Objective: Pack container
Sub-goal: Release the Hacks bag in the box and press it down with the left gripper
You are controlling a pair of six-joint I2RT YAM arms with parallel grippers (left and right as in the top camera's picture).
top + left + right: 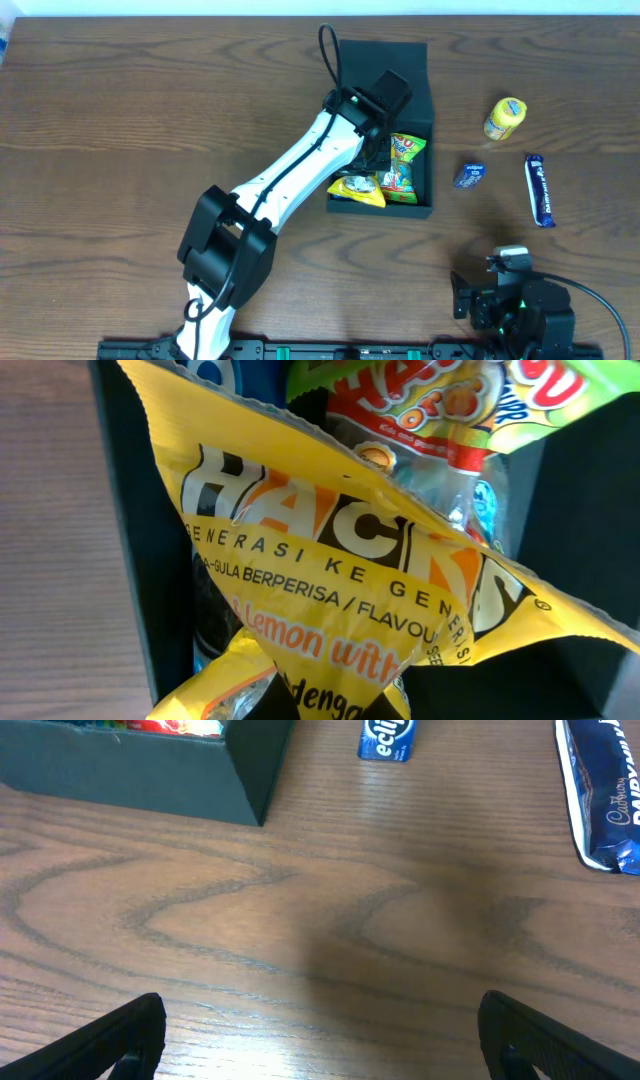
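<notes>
Roughly half packed

Container (410, 208) is sited centre-far. Yellow packet (357, 188) and green packet (404, 165) are seen inside; yellow tub (506, 118), blue packet (469, 175) and chocolate bar (539, 188) are left outside, right. Left gripper (378, 118) is shut inside; grip cannot be confirmed. Right gripper (320, 1030) is spread wide, empty.

surface: wood table (120, 120) | on it: container (400, 209), yellow snack (505, 118), blue packet (469, 176), chocolate bar (539, 189)

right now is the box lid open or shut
Open. The container has its flap lid folded back at the far side, and a yellow packet and green packet show inside.
</notes>
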